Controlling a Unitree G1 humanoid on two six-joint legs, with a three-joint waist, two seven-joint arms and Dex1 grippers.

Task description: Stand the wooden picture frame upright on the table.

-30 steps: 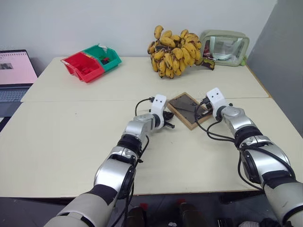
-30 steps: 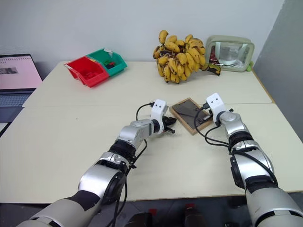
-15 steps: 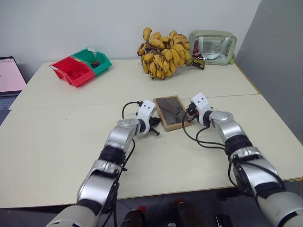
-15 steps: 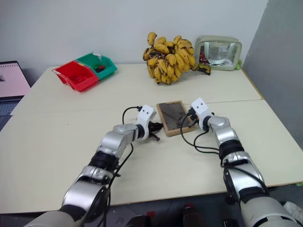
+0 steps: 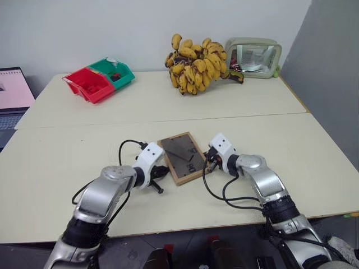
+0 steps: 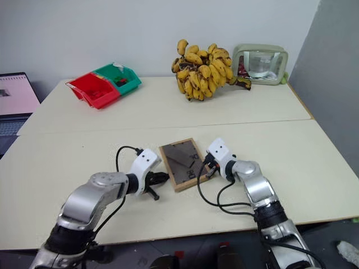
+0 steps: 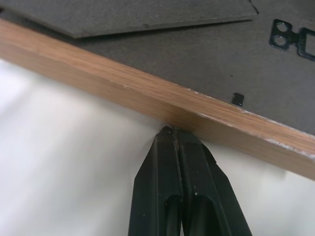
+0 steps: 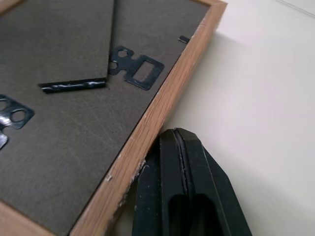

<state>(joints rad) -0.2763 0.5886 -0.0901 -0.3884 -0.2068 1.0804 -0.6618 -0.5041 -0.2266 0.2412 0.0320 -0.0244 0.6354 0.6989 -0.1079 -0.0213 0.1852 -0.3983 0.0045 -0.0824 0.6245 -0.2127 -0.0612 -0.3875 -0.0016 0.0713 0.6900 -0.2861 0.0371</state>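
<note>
Right wrist view reveals black hanger clips (image 8: pixel 136 69) on the wooden picture frame (image 8: pixel 64 113).

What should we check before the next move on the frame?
1. Frame lying flat, back panel up, not yet upright: ok as a start.
2. Left gripper shut, tip against the frame's wooden edge: ok.
3. Right gripper shut, beside the opposite edge; whether it touches: cannot tell.
4. Either gripper holding the frame: not ok, both are outside it.
5. Stand folded flat against the back: not ok for standing.
6. Table bare around the frame; bananas and bins far behind: ok.
</note>
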